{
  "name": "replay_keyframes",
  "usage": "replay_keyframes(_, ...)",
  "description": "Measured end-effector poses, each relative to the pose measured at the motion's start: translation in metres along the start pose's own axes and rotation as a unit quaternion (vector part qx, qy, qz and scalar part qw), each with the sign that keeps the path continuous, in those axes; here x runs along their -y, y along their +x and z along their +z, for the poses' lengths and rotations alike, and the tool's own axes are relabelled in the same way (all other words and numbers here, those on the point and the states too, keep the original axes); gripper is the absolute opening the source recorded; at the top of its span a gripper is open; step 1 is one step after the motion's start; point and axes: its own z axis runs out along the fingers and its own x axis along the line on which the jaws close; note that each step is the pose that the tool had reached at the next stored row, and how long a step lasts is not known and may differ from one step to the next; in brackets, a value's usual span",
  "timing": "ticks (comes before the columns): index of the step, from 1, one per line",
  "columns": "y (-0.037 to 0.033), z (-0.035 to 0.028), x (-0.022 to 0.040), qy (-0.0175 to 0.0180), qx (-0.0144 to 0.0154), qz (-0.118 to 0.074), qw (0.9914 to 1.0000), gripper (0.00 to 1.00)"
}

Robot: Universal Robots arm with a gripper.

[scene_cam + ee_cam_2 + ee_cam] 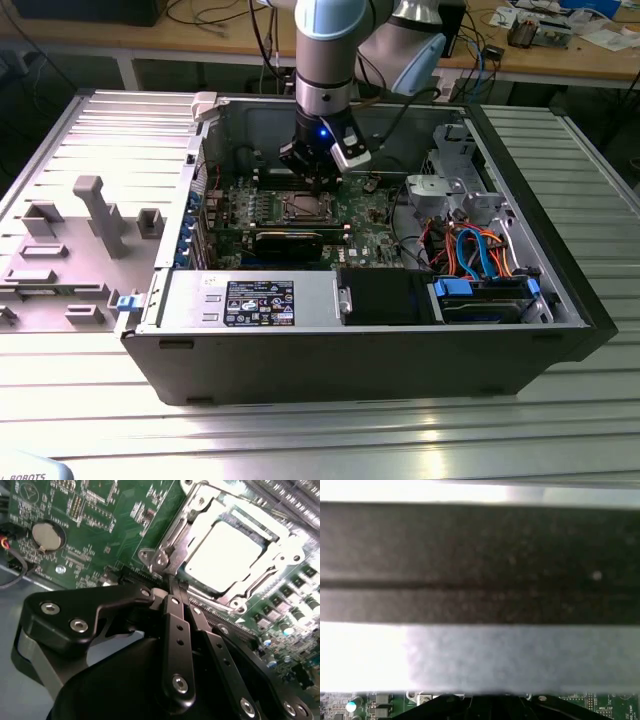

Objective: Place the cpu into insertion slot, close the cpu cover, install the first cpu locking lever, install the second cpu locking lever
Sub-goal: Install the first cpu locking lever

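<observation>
In the second wrist view, the gripper (173,584) is seen with fingers pressed together, empty, just beside the cpu cover (176,540), which is closed over the pale cpu (225,555), upper right.

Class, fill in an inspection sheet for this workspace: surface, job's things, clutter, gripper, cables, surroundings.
Surface: ribbed metal table carrying an open PC case.
Job's things: cpu seated in the socket; cpu cover down around it.
Clutter: grey fixture blocks at the exterior view's left.
Gripper: gripper shut, tips at the cover's corner.
Cables: orange and blue cables inside the case.
Surroundings: wooden bench behind.
</observation>
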Motion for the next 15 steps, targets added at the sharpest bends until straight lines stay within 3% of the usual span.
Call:
replay_keyframes(1, 0.0, 0.0, 0.0, -0.0062, -0.0001, 0.0, 0.99998, 0.11)
replay_keyframes(2, 0.0, -0.0001, 0.0, -0.0077, -0.0002, 0.0, 0.99997, 0.11)
replay_keyframes(9, -0.0001, -0.0086, -0.0008, -0.0077, -0.0003, 0.0, 0.99997, 0.11)
replay_keyframes(12, -0.0002, -0.0089, -0.0007, -0.0071, -0.0002, 0.0, 0.99997, 0.11)
replay_keyframes(15, -0.0001, -0.0095, 0.0053, -0.0035, -0.0003, 0.0, 0.99999, 0.11)
